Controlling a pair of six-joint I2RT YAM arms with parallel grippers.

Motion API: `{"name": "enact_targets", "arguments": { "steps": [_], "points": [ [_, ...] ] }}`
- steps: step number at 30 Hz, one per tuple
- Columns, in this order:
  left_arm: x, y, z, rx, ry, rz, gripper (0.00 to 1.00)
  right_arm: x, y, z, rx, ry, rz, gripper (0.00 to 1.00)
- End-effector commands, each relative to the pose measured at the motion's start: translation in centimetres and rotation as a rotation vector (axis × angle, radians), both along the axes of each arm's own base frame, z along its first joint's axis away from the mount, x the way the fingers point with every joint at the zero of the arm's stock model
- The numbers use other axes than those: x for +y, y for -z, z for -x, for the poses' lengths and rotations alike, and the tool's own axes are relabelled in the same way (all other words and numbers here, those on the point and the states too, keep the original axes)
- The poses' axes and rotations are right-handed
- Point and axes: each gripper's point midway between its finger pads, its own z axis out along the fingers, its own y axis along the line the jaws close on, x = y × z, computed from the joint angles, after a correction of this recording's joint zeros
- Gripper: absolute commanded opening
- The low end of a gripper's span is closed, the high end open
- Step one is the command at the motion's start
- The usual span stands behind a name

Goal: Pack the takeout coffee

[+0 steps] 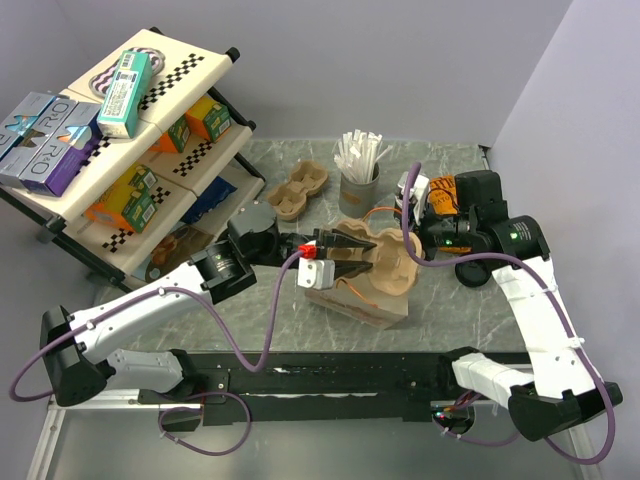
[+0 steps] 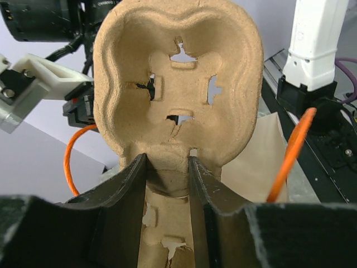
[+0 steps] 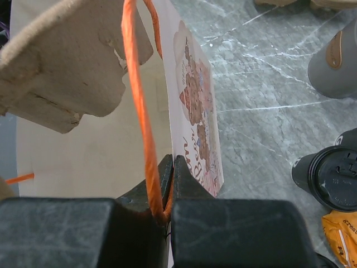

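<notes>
Grey-veined stone worktop (image 1: 450,325) carries everything, and the two arms reach in over it from the near edge. At its far left corner stands a tilted shelf rack (image 1: 190,68) with checkered edges, stacked with boxes in teal, purple, orange and green.

Near the middle stands a brown paper bag (image 1: 350,305), open at the top, with orange cord handles and a printed picture on one wall. The right fingers (image 3: 187,187) are clenched on the bag's rim, with the orange handle cord caught between them.

Over the bag's mouth hangs a moulded pulp cup carrier (image 2: 128,50), tilted on end, its cut-out pockets empty. The left fingers (image 2: 125,195) grasp it, pressed against both sides of its narrow middle.

A second pulp carrier (image 1: 300,190) lies flat on the worktop behind the bag. Just to its right stands a grey cup (image 1: 360,188) full of white straws.

The takeout coffee (image 3: 329,177) stands upright on the worktop, outside the bag and apart from its printed wall, its black lid on. The right wrist view shows it beside an orange packet (image 3: 340,237); neither arm touches it.
</notes>
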Motion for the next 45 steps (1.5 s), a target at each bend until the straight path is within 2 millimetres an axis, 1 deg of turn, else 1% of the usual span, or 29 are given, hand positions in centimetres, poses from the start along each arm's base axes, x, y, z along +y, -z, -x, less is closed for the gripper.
{"name": "enact_targets", "arguments": {
  "steps": [1, 2, 3, 5, 6, 13, 26, 27, 29, 31, 32, 33, 34, 35, 36, 37, 42, 43, 45],
  "points": [
    [-0.2, 1.0, 0.8, -0.027, 0.053, -0.035, 0.01, 0.5, -1.4, 0.5, -0.037, -0.024, -0.036, 0.0],
    [-0.2, 1.2, 0.8, -0.025, 0.05, -0.043, 0.01, 0.4, -1.3, 0.6, -0.032, -0.024, -0.034, 0.0],
    [-0.2, 2.1, 0.7, -0.01, 0.049, -0.07, 0.01, 0.4, -1.3, 0.7, -0.035, -0.025, -0.033, 0.0],
    [-0.2, 2.8, 0.6, -0.014, 0.046, -0.097, 0.01, 0.4, -1.3, 0.8, -0.035, -0.03, -0.032, 0.0],
    [-0.2, 3.7, 0.5, 0.006, 0.046, -0.138, 0.01, 0.4, -1.2, 0.8, -0.033, -0.029, -0.031, 0.0],
    [0.1, 5.9, -0.1, 0.001, 0.022, -0.225, 0.01, 0.3, -0.9, 1.0, -0.043, -0.05, -0.02, 0.0],
    [0.8, 6.7, -1.2, -0.007, -0.054, -0.278, 0.01, -0.1, -0.2, 1.6, -0.072, -0.088, 0.022, 0.0],
    [0.9, 7.3, -1.3, -0.005, -0.055, -0.301, 0.01, -0.1, -0.2, 1.6, -0.073, -0.09, 0.022, 0.0],
    [0.7, 7.3, -1.5, -0.028, -0.061, -0.316, 0.01, -0.1, -0.2, 1.7, -0.073, -0.092, 0.023, 0.0],
    [0.4, 7.9, -1.7, -0.041, -0.066, -0.336, 0.01, 0.0, -0.4, 1.8, -0.077, -0.097, 0.024, 0.0],
    [0.3, 7.9, -2.1, -0.057, -0.086, -0.345, 0.01, 0.0, -0.4, 1.8, -0.081, -0.101, 0.025, 0.0],
    [0.1, 8.7, -2.3, -0.058, -0.088, -0.372, 0.01, 0.0, -0.4, 1.9, -0.081, -0.103, 0.026, 0.0],
    [0.0, 9.0, -2.3, -0.063, -0.091, -0.393, 0.01, 0.1, -0.5, 2.0, -0.083, -0.106, 0.026, 0.0],
    [-0.1, 8.8, -2.8, -0.073, -0.111, -0.399, 0.01, 0.1, -0.4, 2.0, -0.083, -0.104, 0.03, 0.0],
    [-0.4, 9.4, -3.1, -0.07, -0.119, -0.42, 0.01, 0.2, -0.4, 2.1, -0.082, -0.111, 0.028, 0.0],
    [-0.4, 10.1, -2.9, -0.073, -0.118, -0.454, 0.01, 0.3, -0.3, 2.1, -0.081, -0.111, 0.028, 0.0],
    [-0.9, 10.3, -3.5, -0.095, -0.138, -0.498, 0.01, 0.5, 0.0, 2.4, -0.066, -0.118, 0.024, 0.0],
    [-0.9, 10.6, -3.3, -0.104, -0.133, -0.509, 0.01, 0.5, 0.0, 2.4, -0.067, -0.114, 0.025, 0.0],
    [-0.8, 10.6, -3.2, -0.13, -0.144, -0.516, 0.01, 0.4, 0.0, 2.0, -0.071, -0.1, 0.029, 0.0]
  ]
}}
